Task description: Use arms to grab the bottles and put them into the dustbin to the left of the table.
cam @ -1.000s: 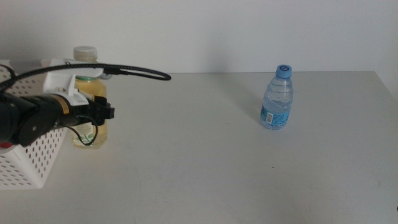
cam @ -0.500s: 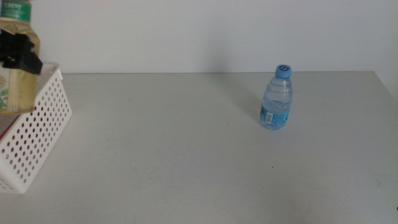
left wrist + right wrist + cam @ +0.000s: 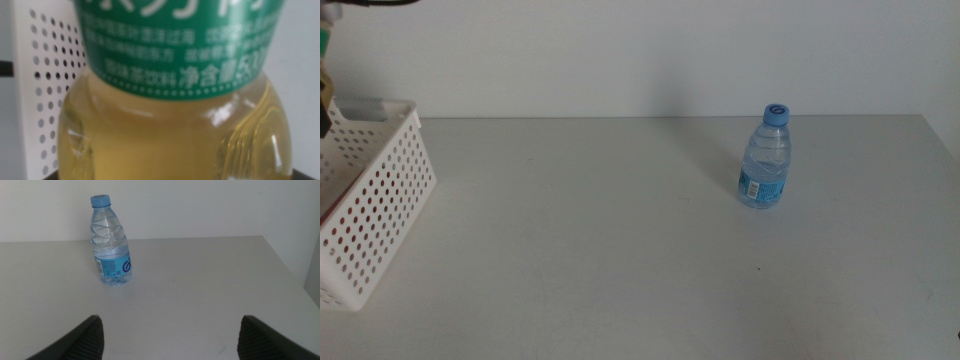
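The left gripper [image 3: 172, 176] was off at the far left of the desk [image 3: 620, 250], almost wholly out of the middle view. Its own camera was filled by the tea bottle [image 3: 175, 130], pale yellow liquid under a green band of white lettering. The bottle hid nearly all of the jaws, with only dark slivers showing in the lowest corners, yet it sat pressed right between them and up off the desk, so the gripper was clamped on it. Behind the bottle stood a white wall pierced with round holes, part of the dustbin [image 3: 380, 200]. From the middle view the dustbin sat at the left edge of the desk, tilted a little, its slot handle at the rim. Something red showed faintly through the holes low down. I could not tell what it was.

The water bottle [image 3: 765, 160] stood upright on the right half of the desk, blue cap on, well apart from the dustbin and touched by nothing. The right gripper [image 3: 172, 327] waited near the desk's front edge, out of the middle view, jaws spread wide with nothing between them. It faced the water bottle [image 3: 111, 245], which stood some way beyond it.
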Robot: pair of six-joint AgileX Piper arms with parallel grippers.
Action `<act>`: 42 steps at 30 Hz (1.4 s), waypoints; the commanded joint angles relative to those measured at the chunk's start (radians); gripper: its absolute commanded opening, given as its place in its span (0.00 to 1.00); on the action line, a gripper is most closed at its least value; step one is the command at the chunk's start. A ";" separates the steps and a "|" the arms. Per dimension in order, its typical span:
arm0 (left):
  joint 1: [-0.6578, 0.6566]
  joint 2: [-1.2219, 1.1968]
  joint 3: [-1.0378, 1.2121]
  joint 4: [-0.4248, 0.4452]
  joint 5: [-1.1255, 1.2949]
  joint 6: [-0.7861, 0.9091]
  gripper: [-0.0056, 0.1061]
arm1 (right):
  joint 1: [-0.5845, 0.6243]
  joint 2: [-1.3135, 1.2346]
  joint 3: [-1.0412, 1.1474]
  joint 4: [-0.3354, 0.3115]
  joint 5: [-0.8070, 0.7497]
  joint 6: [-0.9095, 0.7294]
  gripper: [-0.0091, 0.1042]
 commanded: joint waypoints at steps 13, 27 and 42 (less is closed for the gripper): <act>0.044 0.180 -0.044 -0.053 -0.031 -0.073 0.33 | -0.004 -0.023 -0.010 -0.012 -0.079 -0.004 0.91; -0.006 0.184 -0.044 -0.063 -0.017 -0.138 0.89 | -0.004 -0.023 -0.010 -0.012 -0.079 -0.004 0.91; -0.104 0.132 -0.330 0.033 0.080 -0.279 0.89 | -0.004 -0.023 -0.010 -0.012 -0.079 -0.004 0.91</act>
